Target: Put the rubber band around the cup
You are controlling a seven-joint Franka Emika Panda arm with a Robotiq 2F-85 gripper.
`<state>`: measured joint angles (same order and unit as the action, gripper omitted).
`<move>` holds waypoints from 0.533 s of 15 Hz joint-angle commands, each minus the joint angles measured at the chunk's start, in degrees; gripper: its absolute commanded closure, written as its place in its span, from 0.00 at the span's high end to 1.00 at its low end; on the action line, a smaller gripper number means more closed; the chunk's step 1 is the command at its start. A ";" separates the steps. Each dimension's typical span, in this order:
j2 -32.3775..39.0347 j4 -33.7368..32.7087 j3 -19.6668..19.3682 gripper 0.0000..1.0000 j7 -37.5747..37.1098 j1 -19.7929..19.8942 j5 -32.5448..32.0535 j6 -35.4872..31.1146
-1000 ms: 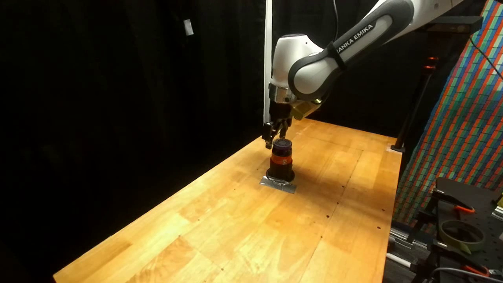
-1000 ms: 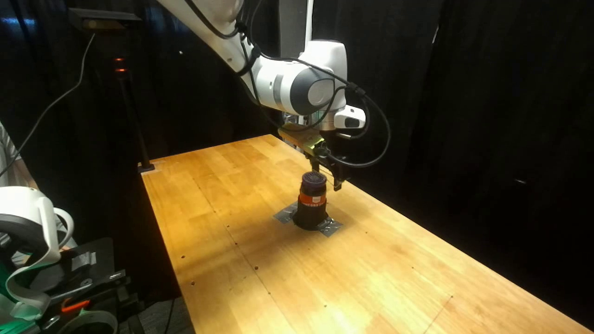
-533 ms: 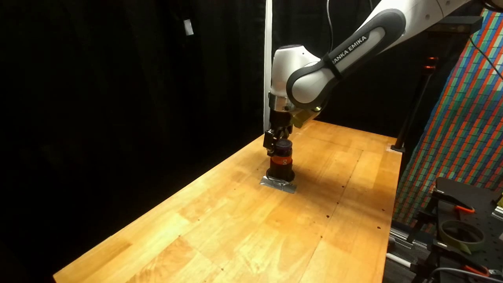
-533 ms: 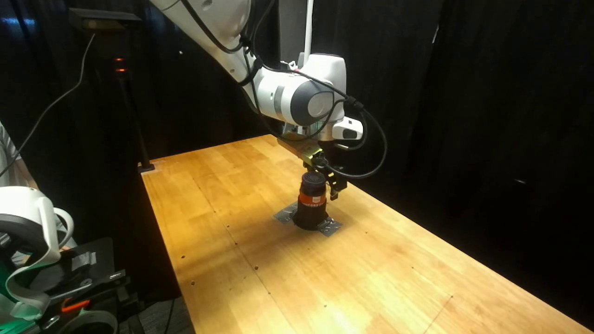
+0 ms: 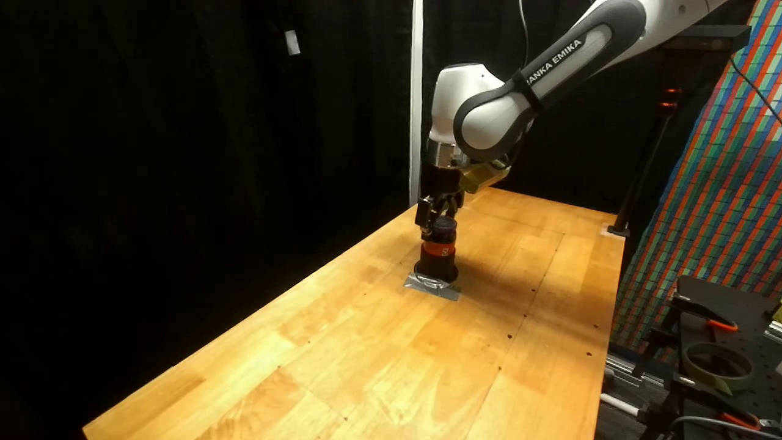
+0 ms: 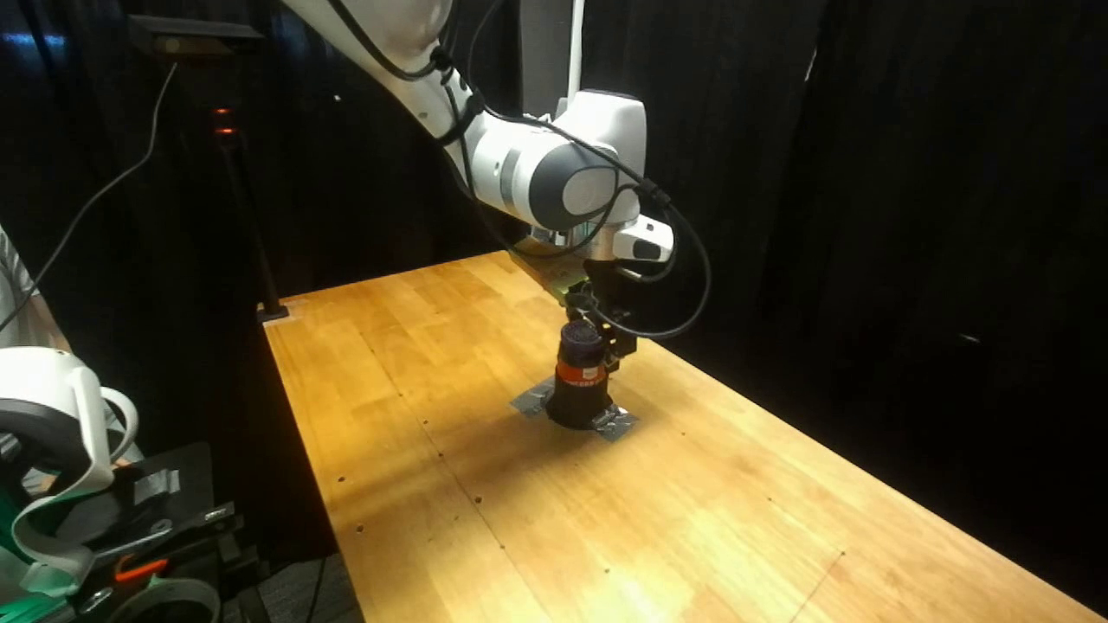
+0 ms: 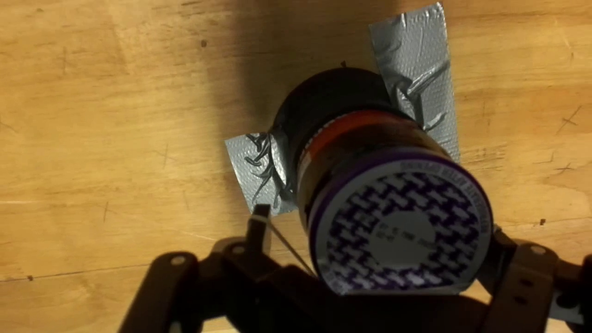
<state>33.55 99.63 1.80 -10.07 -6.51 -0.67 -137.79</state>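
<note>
The cup (image 5: 438,249) is a dark jar with an orange label band; it also shows in an exterior view (image 6: 580,374) and stands in a black base, leaning slightly. In the wrist view its purple-and-white lid (image 7: 402,231) faces the camera. My gripper (image 7: 381,224) is open, its fingers spread on either side of the lid; the right finger is close against it. The gripper also shows close behind the jar in both exterior views (image 5: 438,223) (image 6: 597,337). The thin rubber band (image 7: 293,251) loops over the left finger and runs behind the lid; its far end is hidden.
The black base (image 7: 333,88) is fixed to the wooden table (image 5: 366,354) by strips of grey tape (image 7: 416,51). A thin black pole (image 5: 641,165) stands at the table's far corner. A dark side cart (image 5: 721,318) with a tape roll (image 5: 718,366) is beside the table.
My gripper came down beside the jar, then shifted right in one exterior picture and left in another, rising slightly. The jar's top has shifted the same way, so it leans a little.
</note>
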 commanded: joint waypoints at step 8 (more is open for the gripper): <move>-8.95 11.13 3.36 1.00 6.41 4.81 10.10 -1.38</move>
<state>28.67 106.11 3.62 -7.30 -3.81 6.18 -138.98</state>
